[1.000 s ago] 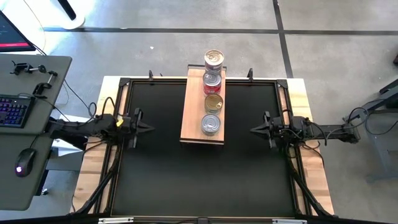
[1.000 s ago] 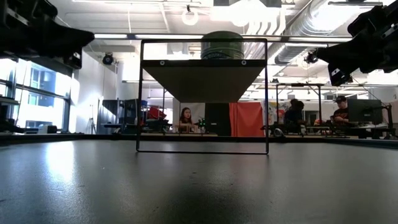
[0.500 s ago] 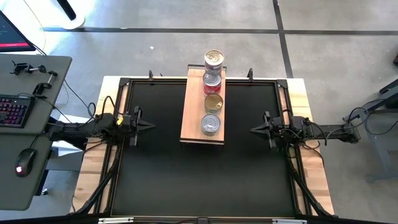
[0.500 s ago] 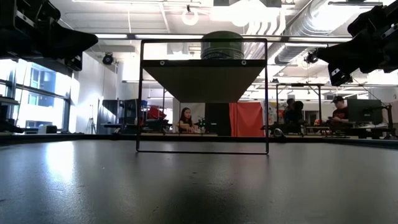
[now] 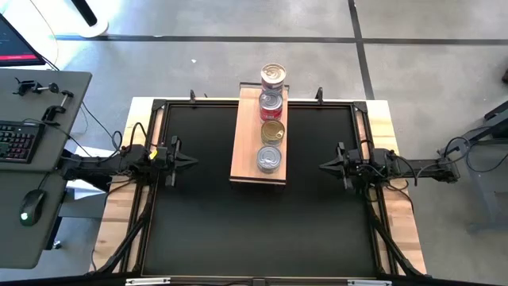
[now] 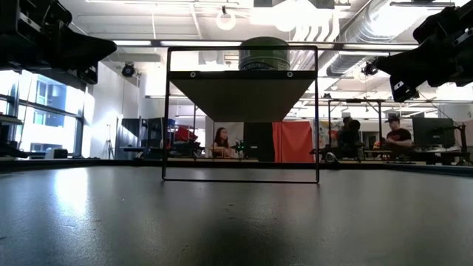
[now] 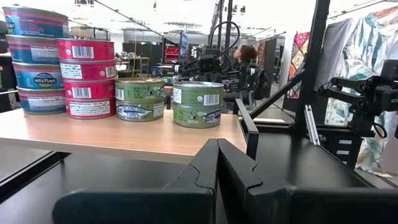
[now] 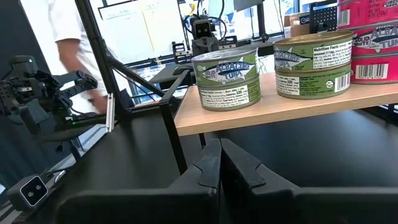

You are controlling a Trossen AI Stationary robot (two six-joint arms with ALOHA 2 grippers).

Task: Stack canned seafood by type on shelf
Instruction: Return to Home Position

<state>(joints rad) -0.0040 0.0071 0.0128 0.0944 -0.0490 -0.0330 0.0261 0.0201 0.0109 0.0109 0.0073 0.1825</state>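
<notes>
The shelf [image 5: 246, 151], a light wooden board on a black frame, stands lengthwise in the table's middle. On it the canned seafood stands in a row of several stacks: a blue-labelled stack [image 7: 34, 59] at the far end, then a red one [image 7: 86, 78], then two green pairs [image 7: 140, 99] [image 7: 198, 104]. From above their lids [image 5: 269, 158] line the board's right side. My left gripper [image 5: 190, 161] is shut and level at the table's left edge, pointing at the shelf. My right gripper [image 5: 324, 166] is shut at the right edge, also facing it. Both are clear of everything.
The black tabletop [image 5: 198, 230] lies bare on both sides of the shelf and in front of it. The shelf's thin black legs [image 6: 164, 118] stand between the two arms. A desk with keyboard and mouse [image 5: 24, 159] is left of the table. People show in the room beyond.
</notes>
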